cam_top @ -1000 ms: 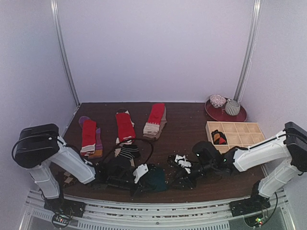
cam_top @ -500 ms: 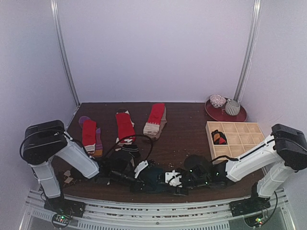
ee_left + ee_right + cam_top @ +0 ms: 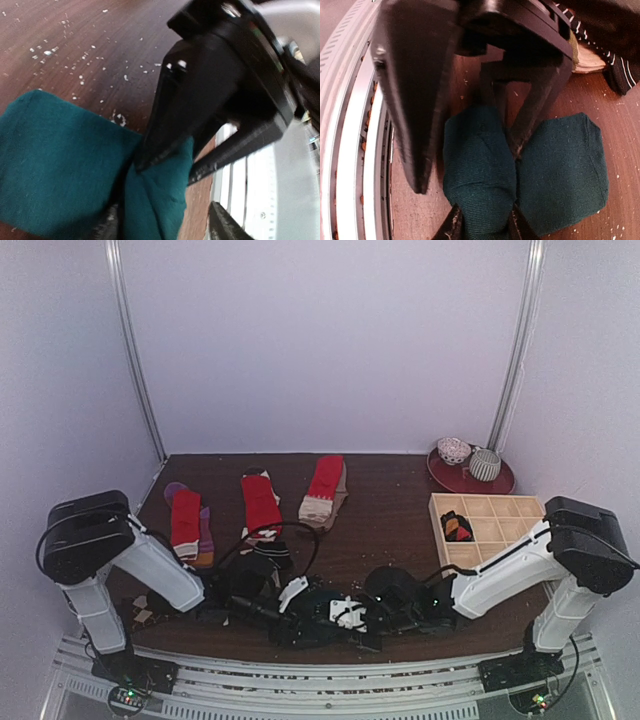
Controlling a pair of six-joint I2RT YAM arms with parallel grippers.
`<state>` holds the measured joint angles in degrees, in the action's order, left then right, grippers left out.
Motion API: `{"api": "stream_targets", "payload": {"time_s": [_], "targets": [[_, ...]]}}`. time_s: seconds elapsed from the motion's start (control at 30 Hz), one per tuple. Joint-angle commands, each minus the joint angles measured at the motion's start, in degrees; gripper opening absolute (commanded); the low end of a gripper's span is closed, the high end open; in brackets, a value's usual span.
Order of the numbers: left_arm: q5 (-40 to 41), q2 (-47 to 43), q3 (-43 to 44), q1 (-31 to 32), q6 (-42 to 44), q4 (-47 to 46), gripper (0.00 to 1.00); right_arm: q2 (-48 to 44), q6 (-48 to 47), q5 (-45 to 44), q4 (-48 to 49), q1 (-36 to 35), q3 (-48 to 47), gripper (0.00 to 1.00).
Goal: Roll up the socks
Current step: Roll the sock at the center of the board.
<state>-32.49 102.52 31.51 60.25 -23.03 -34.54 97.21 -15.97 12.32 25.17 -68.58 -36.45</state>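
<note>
A dark teal sock (image 3: pixel 555 165) lies folded at the table's near edge, seen between both grippers from above as the teal sock (image 3: pixel 322 602). My right gripper (image 3: pixel 485 227) is shut on one rolled lobe of it. My left gripper (image 3: pixel 167 227) stands open, its fingers (image 3: pixel 225 227) wide on either side of the same teal fold (image 3: pixel 155 195). From above, the left gripper (image 3: pixel 303 610) and right gripper (image 3: pixel 352 618) meet tip to tip. Flat socks lie behind: red-and-purple (image 3: pixel 187 525), two red-and-beige (image 3: pixel 260 502), and black-and-white striped (image 3: pixel 268 555).
A wooden compartment box (image 3: pixel 492 525) at the right holds a rolled black-and-orange sock (image 3: pixel 456 528). A red plate (image 3: pixel 470 480) with two bowls stands at the back right. The metal rail (image 3: pixel 330 675) runs just beyond the table's near edge. White crumbs dot the wood.
My right gripper has moved left to the teal sock and shut on it. My left gripper has opened and let go of the sock.
</note>
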Motion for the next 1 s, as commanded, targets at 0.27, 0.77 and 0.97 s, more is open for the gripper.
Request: {"api": "stream_targets", "payload": {"time_s": [0.27, 0.77, 0.97], "targets": [[27.7, -20.0, -5.5, 6.7, 18.7, 6.2, 0.72, 5.2, 22.9, 17.2, -15.8, 8.8, -3.3, 0.24], [28.6, -4.6, -1.5, 9.3, 24.1, -1.7, 0.69, 12.3, 21.5, 25.6, -24.6, 13.3, -6.4, 0.25], [28.2, -1.8, -0.1, 9.3, 24.0, -1.1, 0.55, 13.0, 20.7, 27.5, -25.5, 13.4, -6.4, 0.25]]}}
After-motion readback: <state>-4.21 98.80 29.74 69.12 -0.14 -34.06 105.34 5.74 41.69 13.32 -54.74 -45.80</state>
